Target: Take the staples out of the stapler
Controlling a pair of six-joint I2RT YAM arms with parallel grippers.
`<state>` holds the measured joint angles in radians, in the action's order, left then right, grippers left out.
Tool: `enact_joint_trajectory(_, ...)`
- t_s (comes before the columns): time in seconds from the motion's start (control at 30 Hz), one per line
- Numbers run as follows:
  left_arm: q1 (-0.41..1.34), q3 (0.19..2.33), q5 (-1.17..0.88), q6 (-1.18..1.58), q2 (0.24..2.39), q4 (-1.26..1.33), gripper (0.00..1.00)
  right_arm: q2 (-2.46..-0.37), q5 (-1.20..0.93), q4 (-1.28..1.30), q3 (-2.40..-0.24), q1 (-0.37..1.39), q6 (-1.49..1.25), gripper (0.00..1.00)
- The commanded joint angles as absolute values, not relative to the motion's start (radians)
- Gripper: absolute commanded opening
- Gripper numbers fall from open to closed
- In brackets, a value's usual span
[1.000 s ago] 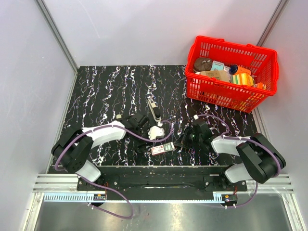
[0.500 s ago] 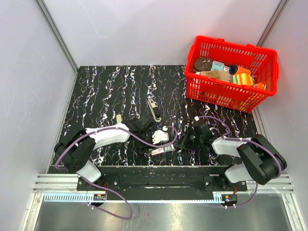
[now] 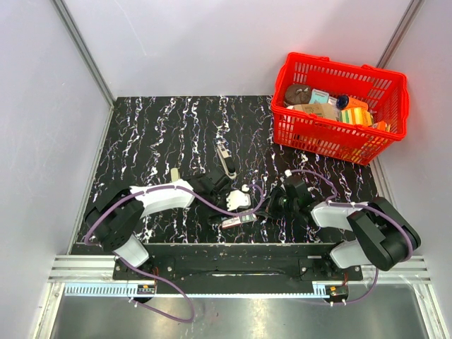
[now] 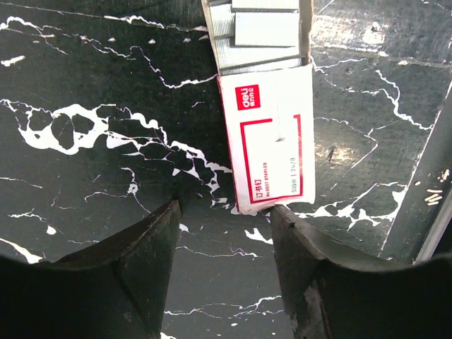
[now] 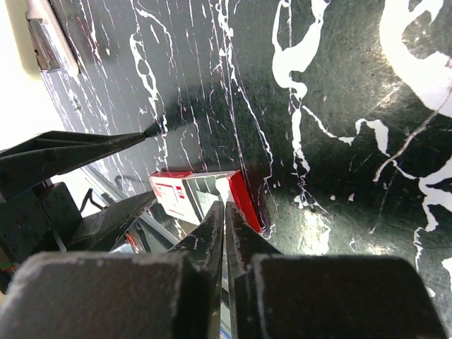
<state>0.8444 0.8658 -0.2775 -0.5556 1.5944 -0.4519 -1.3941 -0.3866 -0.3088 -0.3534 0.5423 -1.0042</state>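
The stapler lies on the black marble table, slim and dark with silver metal parts, beyond both grippers; its silver end shows at the top left of the right wrist view. I cannot make out a loose strip of staples. My left gripper is open and empty; in the left wrist view its fingertips sit just short of the near end of a red-and-white staple box. My right gripper is shut, and in the right wrist view its tips are at the box's other end.
The red-and-white box lies between the two grippers near the table's front edge, its far end open with several staple strips inside. A red basket full of items stands at the back right.
My left gripper has moved right and nearer, up to the red-and-white box. The right arm and the stapler have stayed put.
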Motion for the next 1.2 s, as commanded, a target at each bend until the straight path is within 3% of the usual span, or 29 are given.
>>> enact_joint_trajectory(0.0,0.850,0.887,-0.255,-0.549,1.623,-0.443,0.59,-1.410,-0.416,-0.359,-0.339,0.540,-1.019,0.06)
enact_joint_trajectory(1.17,0.854,0.943,-0.225,-0.549,1.672,-0.431,0.58,-1.489,-0.497,-0.505,-0.325,0.541,-1.095,0.05)
